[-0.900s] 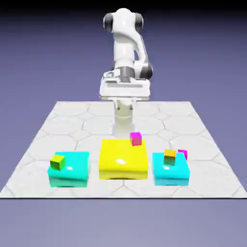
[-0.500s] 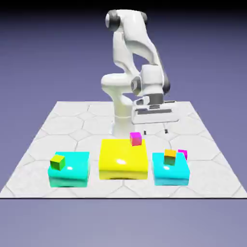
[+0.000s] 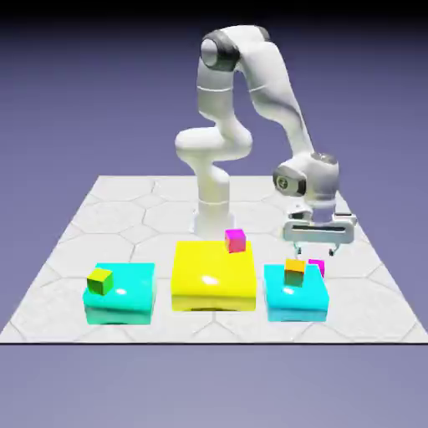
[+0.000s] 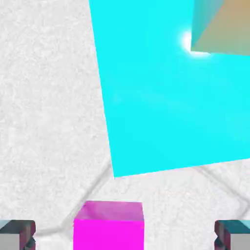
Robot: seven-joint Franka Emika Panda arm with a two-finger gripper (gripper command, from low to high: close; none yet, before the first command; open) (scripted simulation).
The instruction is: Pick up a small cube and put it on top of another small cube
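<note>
Ext view: you've swung the arm off centre since 0.9 s ago; gripper (image 3: 317,248) now hangs low, directly above the magenta cube (image 3: 317,267), which sits behind the cyan block (image 3: 294,303). Orange cube (image 3: 295,272) rests on that block, just in front of the hand.

Hand view: fingertips (image 4: 17,235) stand wide apart, nothing between them yet. Magenta cube (image 4: 110,226) lies on the table (image 4: 49,122) below, centred but slightly toward one tip. Orange cube (image 4: 222,27) shows at far corner on cyan block (image 4: 166,107). Approach looks done; descent and grasp remain.
</note>
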